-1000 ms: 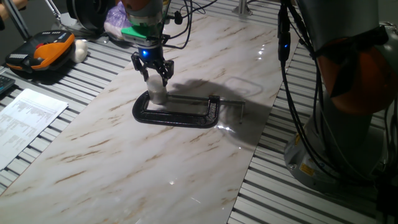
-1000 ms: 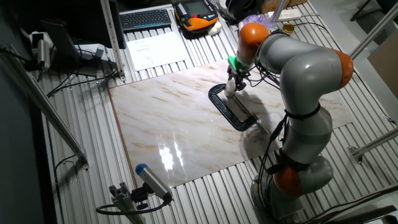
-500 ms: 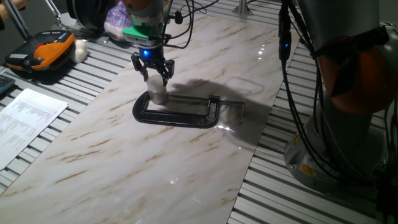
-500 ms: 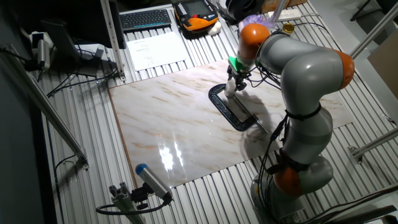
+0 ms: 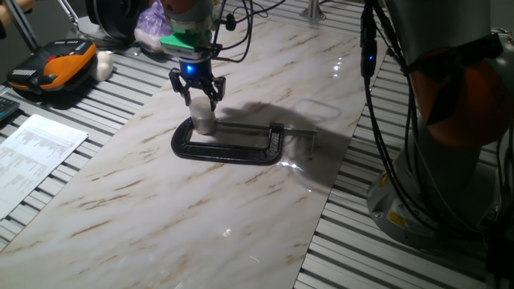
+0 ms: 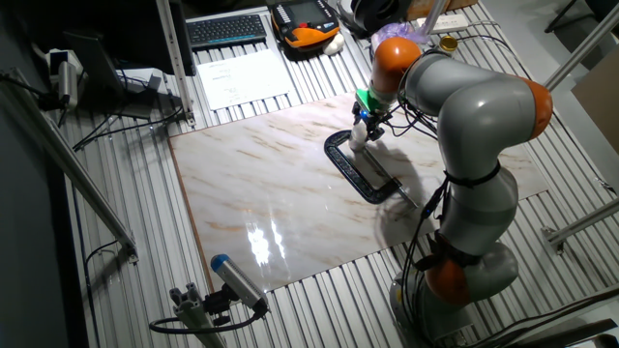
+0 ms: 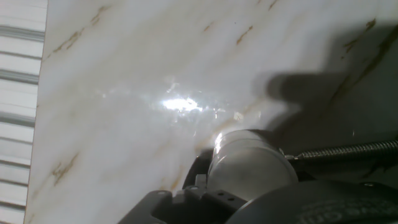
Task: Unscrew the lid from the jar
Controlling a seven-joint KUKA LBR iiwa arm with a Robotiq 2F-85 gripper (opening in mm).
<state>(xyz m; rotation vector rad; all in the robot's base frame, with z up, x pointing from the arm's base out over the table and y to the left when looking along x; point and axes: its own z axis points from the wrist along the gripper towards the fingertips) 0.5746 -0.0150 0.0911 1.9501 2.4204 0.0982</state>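
Observation:
The small clear jar [image 5: 204,123] with white contents stands clamped at the left end of the black C-clamp [image 5: 229,144]. Its whitish lid [image 5: 198,102] sits on top of it. My gripper [image 5: 199,99] comes straight down over the jar, with its two dark fingers on either side of the lid and closed against it. In the other fixed view the gripper [image 6: 360,129] hides most of the jar. In the hand view the round whitish lid [image 7: 249,163] fills the lower middle, and the clamp's screw [image 7: 348,149] runs off to the right.
The marble board [image 5: 144,209] lies on a slatted metal table. An orange and black device [image 5: 52,68] and a paper sheet [image 5: 32,152] lie to the left of it. The arm's grey base [image 5: 450,144] and cables stand at the right.
The hand has turned slightly about its own axis over the jar, and its blue light now shows in the other fixed view. The jar and clamp have not moved.

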